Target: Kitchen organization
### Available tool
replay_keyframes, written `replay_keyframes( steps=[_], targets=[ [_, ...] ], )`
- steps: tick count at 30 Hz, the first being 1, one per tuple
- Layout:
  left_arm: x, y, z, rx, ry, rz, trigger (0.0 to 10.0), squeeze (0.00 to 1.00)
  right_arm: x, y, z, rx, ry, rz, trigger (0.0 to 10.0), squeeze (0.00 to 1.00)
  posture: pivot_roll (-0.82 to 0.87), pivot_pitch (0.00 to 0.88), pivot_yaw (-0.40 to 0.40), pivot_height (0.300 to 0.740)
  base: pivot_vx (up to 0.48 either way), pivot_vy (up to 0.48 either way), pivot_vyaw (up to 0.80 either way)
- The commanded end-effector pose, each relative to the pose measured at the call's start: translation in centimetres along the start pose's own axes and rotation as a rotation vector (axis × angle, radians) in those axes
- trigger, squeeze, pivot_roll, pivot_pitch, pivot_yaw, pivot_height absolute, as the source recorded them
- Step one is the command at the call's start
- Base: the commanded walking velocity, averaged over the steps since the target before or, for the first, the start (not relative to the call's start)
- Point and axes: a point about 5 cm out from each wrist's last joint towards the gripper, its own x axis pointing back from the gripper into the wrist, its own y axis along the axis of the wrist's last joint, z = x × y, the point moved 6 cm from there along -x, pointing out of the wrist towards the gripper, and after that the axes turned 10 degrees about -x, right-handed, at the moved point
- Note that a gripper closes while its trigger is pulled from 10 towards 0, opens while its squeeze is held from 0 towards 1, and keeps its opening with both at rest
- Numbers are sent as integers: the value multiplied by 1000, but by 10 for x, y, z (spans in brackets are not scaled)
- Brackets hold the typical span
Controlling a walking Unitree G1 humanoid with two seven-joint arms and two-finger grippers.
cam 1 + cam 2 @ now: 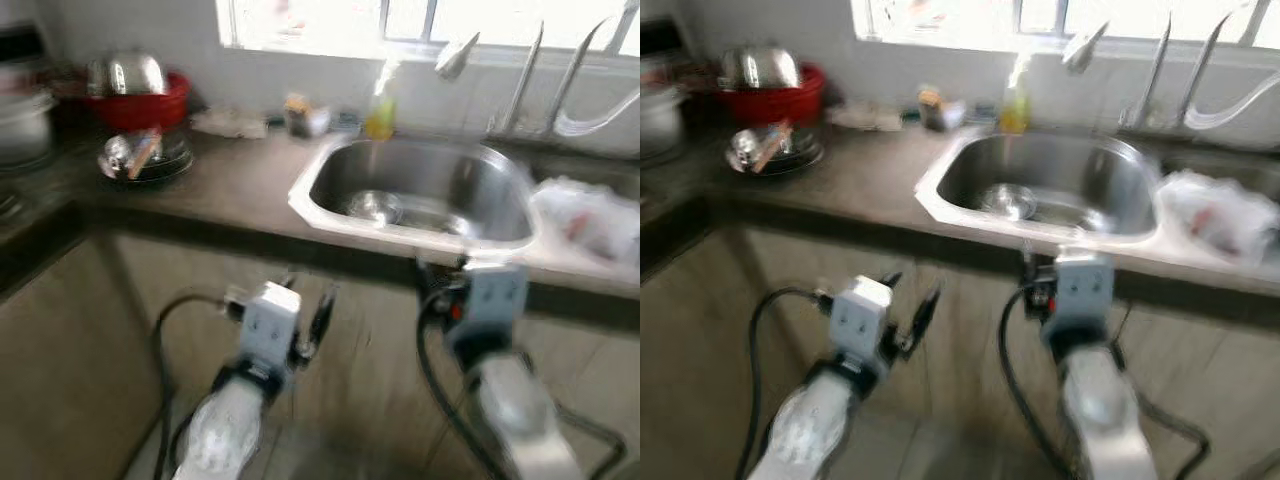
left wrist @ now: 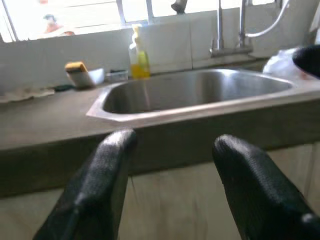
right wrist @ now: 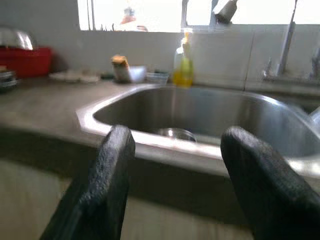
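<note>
Left eye view: rounded steel sink (image 1: 500,215)

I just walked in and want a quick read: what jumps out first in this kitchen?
The steel sink set in the dark counter under the bright window, with a small metal bowl lying in it. A yellow soap bottle stands behind it, and a red basin sits far left. Both grippers, left and right, are held open in front of the counter edge.

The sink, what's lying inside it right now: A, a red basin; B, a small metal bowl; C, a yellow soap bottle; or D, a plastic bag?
B: a small metal bowl lies on the bottom of the sink, while the soap bottle stands behind the rim and the plastic bag lies on the counter beside it.
</note>
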Motion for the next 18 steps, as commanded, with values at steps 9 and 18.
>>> replay_keyframes(
  steps=[9,18],
  targets=[
    [-2,-1,-4,-13,-18,3,10000,0,0,-2,-1,15,-6,11,10000,0,20,0,-51,740,-357,0,0],
    [11,-23,-10,71,-39,99,10000,0,8,-24,1,61,41,82,10000,0,22,0,-51,740,0,0,0]
  ],
)
